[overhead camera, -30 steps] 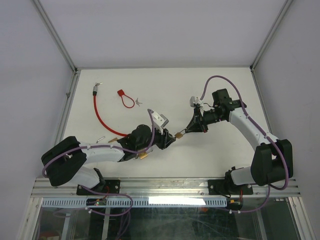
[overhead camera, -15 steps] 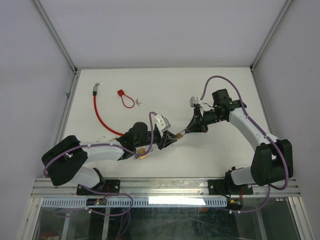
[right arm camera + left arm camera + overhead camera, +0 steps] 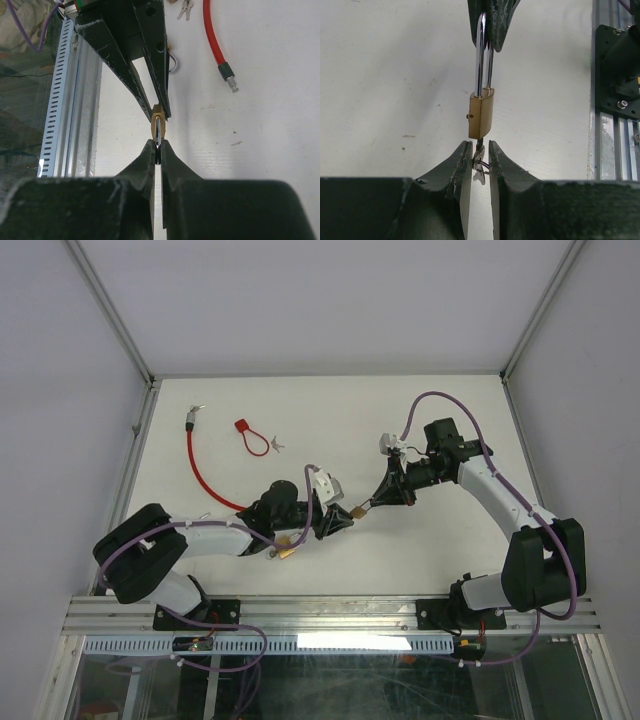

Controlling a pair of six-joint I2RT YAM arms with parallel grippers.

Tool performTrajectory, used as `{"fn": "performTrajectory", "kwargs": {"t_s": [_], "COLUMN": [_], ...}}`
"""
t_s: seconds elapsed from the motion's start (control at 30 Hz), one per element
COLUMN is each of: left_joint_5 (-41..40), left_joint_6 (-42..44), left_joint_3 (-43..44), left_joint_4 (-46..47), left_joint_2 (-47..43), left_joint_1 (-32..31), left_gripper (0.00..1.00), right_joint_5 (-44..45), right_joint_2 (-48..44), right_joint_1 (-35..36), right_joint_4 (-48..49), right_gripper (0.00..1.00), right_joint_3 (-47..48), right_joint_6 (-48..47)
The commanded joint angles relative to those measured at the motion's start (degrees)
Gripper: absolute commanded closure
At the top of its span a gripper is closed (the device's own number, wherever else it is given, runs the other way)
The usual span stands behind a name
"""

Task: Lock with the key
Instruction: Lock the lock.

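Closing in this last second, your left gripper (image 3: 480, 161) brackets the key (image 3: 479, 147) at the brass padlock's (image 3: 481, 115) six o'clock, mid-table. Whether it is gripping yet, you cannot tell. Right gripper (image 3: 157, 149) pinches the shackle (image 3: 480, 60), so turning comes next.

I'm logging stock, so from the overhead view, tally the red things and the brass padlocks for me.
Red: 2, cable and loop
Brass: 2, held padlock and loose padlock
Total: 4
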Motion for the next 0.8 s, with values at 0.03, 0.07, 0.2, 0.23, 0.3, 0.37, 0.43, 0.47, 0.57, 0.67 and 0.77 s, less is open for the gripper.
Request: {"fn": "performTrajectory", "kwargs": {"t_s": [0.03,0.07,0.2,0.23,0.3,0.37,0.43,0.47,0.57,0.67,0.77], "left_joint_5": [4.35,4.89,6.25,6.48,6.54,6.79,7.06,7.27,7.49,7.56,7.82], "left_joint_6": [0.39,0.11,-0.79,-1.04,-1.55,-2.08,-2.64,-2.89,-3.65,-4.23,-4.46], "left_joint_3": [2.56,2.65,3.00,3.05,3.39,3.66,3.93,4.03,4.13,4.04,3.96], "left_joint_4": [0.76,1.05,1.88,2.04,2.03,2.24,2.38,2.48,2.82,3.38,3.58], "left_joint_2": [0.83,0.93,1.34,1.43,1.68,2.02,2.28,2.51,2.72,2.71,2.63], "left_joint_1": [1.31,1.40,1.79,1.94,2.08,2.48,2.69,2.83,3.11,3.45,3.75], "left_gripper": [0.81,0.81,0.81,0.81,0.76,0.75,0.75,0.74,0.78,0.86,0.86], "right_joint_5": [-3.31,-3.33,-3.40,-3.42,-3.42,-3.44,-3.56,-3.51,-3.57,-3.59,-3.57], "right_joint_2": [-2.25,-2.30,-2.25,-2.25,-2.25,-2.25,-2.25,-2.29,-2.25,-2.25,-2.29], "right_joint_1": [-0.30,-0.28,-0.30,-0.31,-0.31,-0.29,-0.29,-0.30,-0.31,-0.28,-0.29], "right_joint_4": [1.29,1.24,1.29,1.29,1.29,1.30,1.29,1.29,1.33,1.29,1.29], "right_gripper": [1.00,1.00,1.00,1.00,1.00,1.00,1.00,1.00,1.00,1.00,1.00], "right_joint_3": [0.31,0.33,0.23,0.23,0.25,0.21,0.13,0.14,0.19,0.14,0.05], "right_joint_6": [0.03,0.03,0.03,0.03,0.03,0.01,-0.06,-0.06,-0.06,-0.08,-0.06]}}
